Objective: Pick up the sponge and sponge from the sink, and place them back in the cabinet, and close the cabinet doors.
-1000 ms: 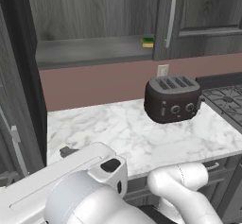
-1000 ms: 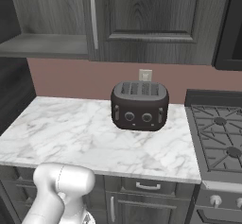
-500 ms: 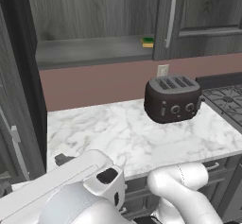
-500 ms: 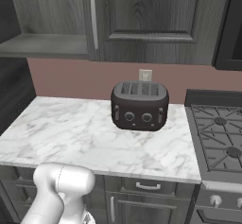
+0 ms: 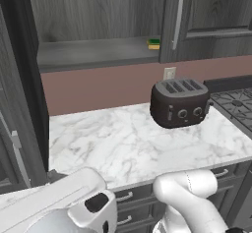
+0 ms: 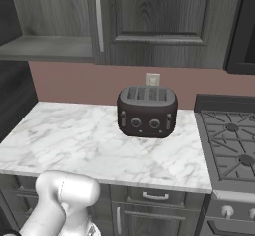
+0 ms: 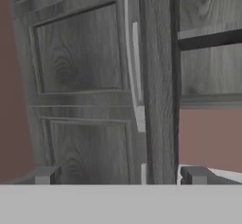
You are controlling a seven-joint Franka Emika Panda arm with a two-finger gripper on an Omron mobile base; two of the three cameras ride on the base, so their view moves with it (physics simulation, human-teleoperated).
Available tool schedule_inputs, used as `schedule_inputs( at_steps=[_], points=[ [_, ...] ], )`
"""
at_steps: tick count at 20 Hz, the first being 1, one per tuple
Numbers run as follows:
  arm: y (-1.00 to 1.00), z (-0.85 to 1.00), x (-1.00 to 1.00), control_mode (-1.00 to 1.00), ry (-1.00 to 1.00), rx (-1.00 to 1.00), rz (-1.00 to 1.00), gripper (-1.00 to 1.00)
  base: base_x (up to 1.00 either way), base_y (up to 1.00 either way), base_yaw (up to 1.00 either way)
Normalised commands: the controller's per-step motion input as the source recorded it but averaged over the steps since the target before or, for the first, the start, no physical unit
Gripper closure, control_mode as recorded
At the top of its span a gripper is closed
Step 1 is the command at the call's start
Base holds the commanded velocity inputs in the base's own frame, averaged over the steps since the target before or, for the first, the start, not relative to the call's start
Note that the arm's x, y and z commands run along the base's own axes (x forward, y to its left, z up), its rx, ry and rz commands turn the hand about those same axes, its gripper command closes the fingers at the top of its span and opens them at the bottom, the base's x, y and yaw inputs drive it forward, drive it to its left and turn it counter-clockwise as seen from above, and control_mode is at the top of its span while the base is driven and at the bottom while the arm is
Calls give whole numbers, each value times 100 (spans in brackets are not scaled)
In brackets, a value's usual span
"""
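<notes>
The dark green and yellow sponge lies on the grey shelf of the open cabinet, near its right end. The cabinet's right door is shut, and its silver handle is beside the sponge. The golden-tan sponge and the sink are out of view. In the hand view my gripper is open and empty, its fingertips wide apart. It faces a dark recessed-panel door with a silver bar handle, some way off.
A black toaster stands on the white marble counter, with a wall outlet behind it. A gas stove borders the counter on the right. A tall dark panel rises at the left.
My white arm has swung lower toward the bottom left of the left base view. The sponge, toaster and cabinet have not moved.
</notes>
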Motion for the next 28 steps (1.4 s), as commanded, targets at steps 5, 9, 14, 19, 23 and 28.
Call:
schedule_inputs(
  at_steps=[5,9,14,19,23,28],
  points=[
    [24,-1,0,-100,0,0,-12,-100,0,0,0],
    [21,-3,0,-100,0,0,-10,-100,0,0,0],
    [24,-8,1,-100,0,0,-9,-100,0,0,0],
    [23,-11,14,-100,0,0,-9,-100,0,0,0],
    [17,-9,26,-100,0,0,-9,-100,0,0,0],
    [12,-7,22,-100,0,0,-8,-100,0,0,0]
  ],
)
